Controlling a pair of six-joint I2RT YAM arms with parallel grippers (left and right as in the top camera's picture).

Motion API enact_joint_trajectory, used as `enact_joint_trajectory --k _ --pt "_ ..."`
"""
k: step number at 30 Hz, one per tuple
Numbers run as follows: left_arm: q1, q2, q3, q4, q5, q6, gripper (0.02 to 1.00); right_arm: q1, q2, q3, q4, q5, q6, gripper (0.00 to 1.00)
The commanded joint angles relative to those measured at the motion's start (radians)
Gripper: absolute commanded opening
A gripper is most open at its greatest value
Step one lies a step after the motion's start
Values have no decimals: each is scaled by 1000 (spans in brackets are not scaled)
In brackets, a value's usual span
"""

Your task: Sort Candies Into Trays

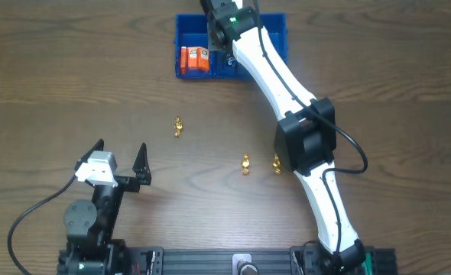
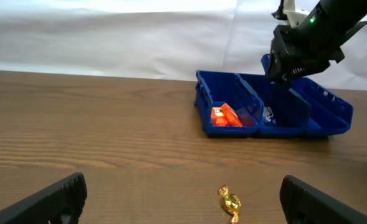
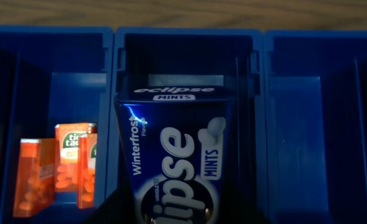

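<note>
A blue three-compartment tray sits at the table's far edge. Orange candy boxes stand in its left compartment. My right gripper hangs over the middle compartment, letting go of a dark blue mint pack whose far end points down into that compartment. Its right compartment looks bare. Three gold wrapped candies lie on the table: one left of centre and two close together beside the right arm. My left gripper stands open and empty near the front left.
Bare wooden table lies between the tray and the gold candies. One gold candy lies a short way ahead of my left gripper. A white backdrop stands behind the table.
</note>
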Motion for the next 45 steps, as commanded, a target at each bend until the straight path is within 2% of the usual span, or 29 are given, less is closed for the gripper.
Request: enact_joint_trajectory --k 1,2,8,13,17,19,24,28,33,35,40,45 --pt "3 -6 -20 -32 13 15 998 -8 0 8 -11 6 -1 621" --pt "3 -6 -20 -32 13 15 998 -11 -1 9 -18 6 13 678" --pt "3 -6 -20 -32 13 15 998 18 -101 9 -151 5 24 803" --pt "3 -6 -20 -32 13 15 998 145 -192 9 -283 -34 29 847" --pt "3 -6 -20 -32 13 15 998 249 -181 -5 -383 -129 67 860" --pt "3 -6 -20 -32 13 15 998 293 -166 -24 -394 -133 108 864" --pt "3 -6 -20 -32 13 15 998 378 -137 -163 -329 -141 215 869" --pt "3 -6 -20 -32 13 15 996 388 -132 -336 -177 -230 221 853" --pt "3 -6 -20 -32 13 15 996 388 -129 -458 -34 -191 307 831" --pt "3 -6 -20 -32 13 15 998 387 -119 -459 -25 -155 335 825" --pt "3 -6 -20 -32 13 15 998 374 -93 -459 0 -139 349 803" --pt "3 -6 -20 -32 13 15 998 360 -80 -459 21 -111 436 794"
